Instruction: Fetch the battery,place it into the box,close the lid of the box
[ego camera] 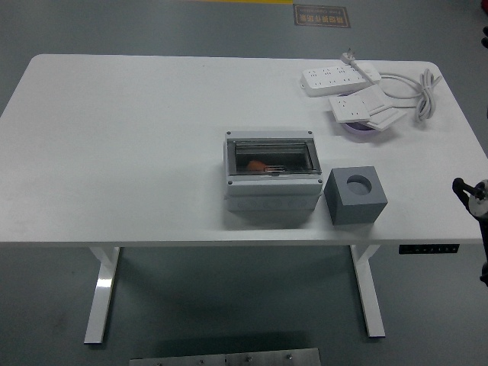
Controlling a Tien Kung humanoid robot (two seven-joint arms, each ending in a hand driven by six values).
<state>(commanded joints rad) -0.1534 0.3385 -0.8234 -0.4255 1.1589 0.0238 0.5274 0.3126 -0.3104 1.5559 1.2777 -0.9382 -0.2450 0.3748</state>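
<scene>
While my right arm [474, 200] shows as a dark joint at the right edge of the head view, off the table's side, of my hands only the right one's fingertips are in the picture, so I cannot tell whether they are open or curled, and my left arm is out of view altogether. On the white rectangular table [122, 152] sits the pale grey plastic box with a clear hinged lid [272, 177], and that lid looks to be lying flat over it. Through the lid I see a small orange object [257, 164] inside, which I take to be the battery. Just to the right of the box stands a dark grey cube with a round hole in its top [355, 194], empty. Far back lie white power strips with a coiled cable [364, 90].

I judge the job nearly or fully done. One risk: the lid may only rest unlatched, and a careless sweep of my arm could nudge the cube or box
</scene>
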